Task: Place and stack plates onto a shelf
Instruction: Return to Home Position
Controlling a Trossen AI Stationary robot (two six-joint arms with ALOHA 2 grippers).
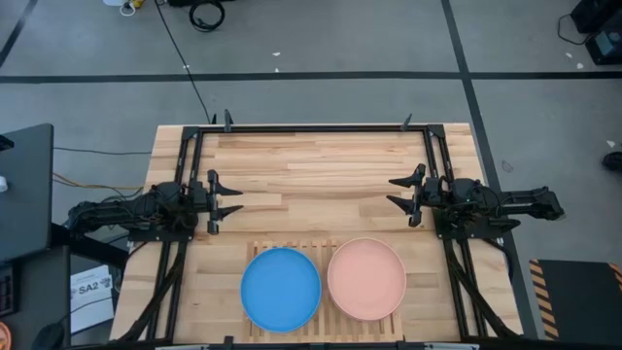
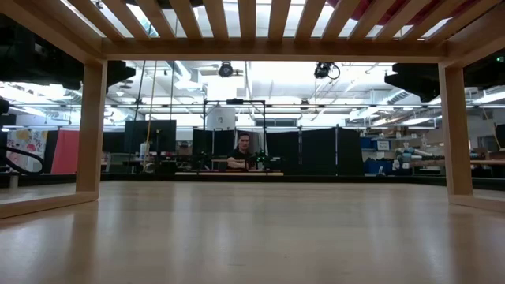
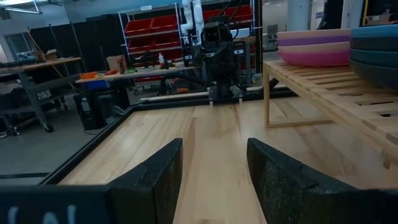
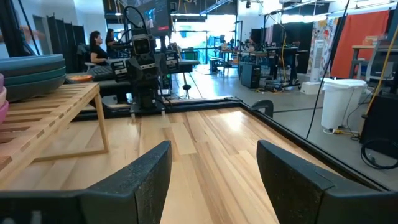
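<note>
Here, with left gripper (image 1: 236, 200) and right gripper (image 1: 391, 192) fingers released near the worktop's (image 1: 321, 156) side edges, we fear only a stray swing knocking plates (image 1: 281, 289) off the shelf (image 1: 324, 249).

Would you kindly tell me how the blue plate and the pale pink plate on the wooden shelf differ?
The blue plate is vivid blue; the pale pink plate is a soft salmon. The blue plate lies on the left arm's side of the shelf, the pale pink plate on the right arm's side. The blue plate tops teal plates; the pale pink plate tops a purple plate and a magenta plate. Both are round, look equal in size and lie flat.
</note>
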